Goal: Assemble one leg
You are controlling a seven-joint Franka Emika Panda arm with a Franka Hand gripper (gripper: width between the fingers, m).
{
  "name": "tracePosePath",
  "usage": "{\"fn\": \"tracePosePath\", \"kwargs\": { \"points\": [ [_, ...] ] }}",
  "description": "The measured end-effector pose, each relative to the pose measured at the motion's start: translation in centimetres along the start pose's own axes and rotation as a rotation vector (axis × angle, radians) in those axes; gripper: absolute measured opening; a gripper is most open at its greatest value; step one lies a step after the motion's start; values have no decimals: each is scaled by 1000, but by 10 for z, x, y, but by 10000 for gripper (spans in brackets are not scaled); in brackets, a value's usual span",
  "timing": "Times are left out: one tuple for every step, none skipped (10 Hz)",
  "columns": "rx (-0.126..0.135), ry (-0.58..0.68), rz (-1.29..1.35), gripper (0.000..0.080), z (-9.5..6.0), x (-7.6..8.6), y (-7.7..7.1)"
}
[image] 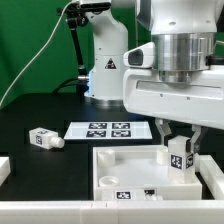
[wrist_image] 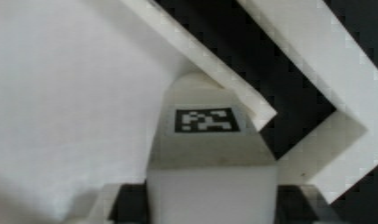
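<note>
My gripper (image: 179, 148) is shut on a leg (image: 180, 162), a stubby white post with a black-and-white tag, and holds it upright over the white square panel (image: 108, 160), at the panel's near corner on the exterior view's right. In the wrist view the leg (wrist_image: 207, 160) runs out from between my dark fingers (wrist_image: 303, 205), its tag facing the camera, with the panel (wrist_image: 70, 90) and its raised rim beneath it. I cannot tell whether the leg's lower end touches the panel. A second leg (image: 45, 138) lies on its side on the black table at the exterior view's left.
The marker board (image: 105, 129) lies flat behind the panel. The white robot base (image: 105, 70) stands behind it. A white part (image: 3, 170) shows at the left edge of the exterior view. A white rail runs along the table's front edge.
</note>
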State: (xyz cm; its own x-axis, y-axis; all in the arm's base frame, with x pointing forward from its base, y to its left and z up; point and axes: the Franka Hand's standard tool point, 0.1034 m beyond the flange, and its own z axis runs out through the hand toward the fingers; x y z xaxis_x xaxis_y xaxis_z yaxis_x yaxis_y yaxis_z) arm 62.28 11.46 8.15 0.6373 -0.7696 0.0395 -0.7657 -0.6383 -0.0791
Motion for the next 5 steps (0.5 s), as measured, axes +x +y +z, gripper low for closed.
{"fn": "tracePosePath", "kwargs": {
  "points": [
    [1,-7,130,282,0,0,0],
    [-3,-11,195,284,0,1,1],
    [-1,-16,207,284,0,1,1],
    [-1,-16,187,284,0,1,1],
    [-6,-17,152,363,1,-1,1]
  ]
}}
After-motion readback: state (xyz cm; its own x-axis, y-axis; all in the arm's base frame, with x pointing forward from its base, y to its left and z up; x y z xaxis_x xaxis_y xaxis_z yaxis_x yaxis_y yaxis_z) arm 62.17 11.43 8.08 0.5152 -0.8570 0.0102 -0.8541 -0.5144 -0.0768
